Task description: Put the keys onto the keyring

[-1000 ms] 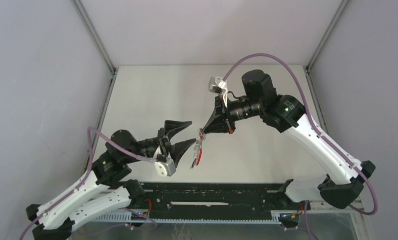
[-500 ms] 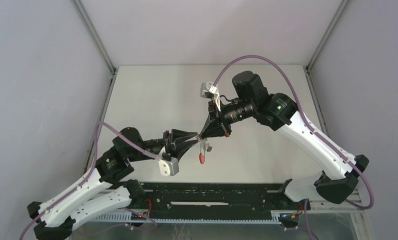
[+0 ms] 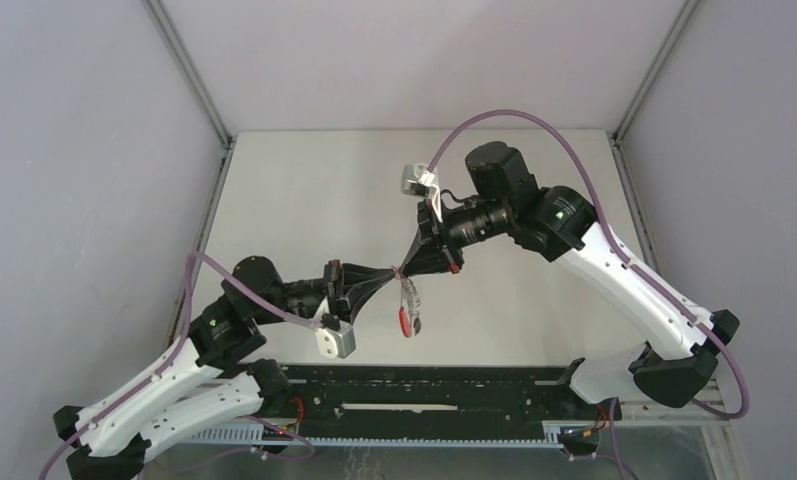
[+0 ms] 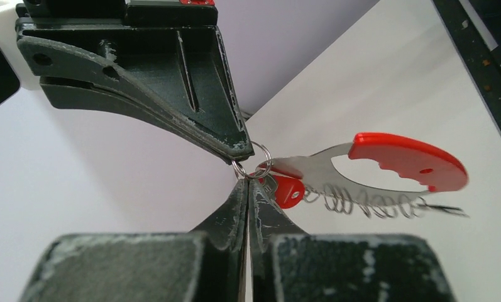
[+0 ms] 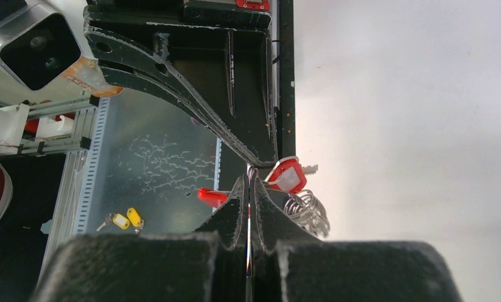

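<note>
Fingers (image 4: 230, 211) of the left gripper (image 3: 385, 277) are pressed together with no gap. Their tips meet the tips of the right gripper (image 3: 404, 268) in the air above the table (image 3: 304, 190), near its middle. The two grippers point at each other, tip to tip. The right gripper's fingers (image 5: 269, 211) are likewise closed and clamp a thin wire ring, seen edge-on between them in the right wrist view. Both pairs of tips bear on the small split rings (image 4: 260, 160). The keyring (image 4: 406, 161) hangs from these rings, clear of the table. In the left wrist view its red arc lies farthest from the tips, its silver-grey part runs back toward them, and its row of small metal loops (image 4: 361, 204) lines the lower side. One key's red tag (image 4: 290, 190) sits just beside the gripper tips, next to the silver-grey part of the keyring; whether the two touch cannot be told
</note>
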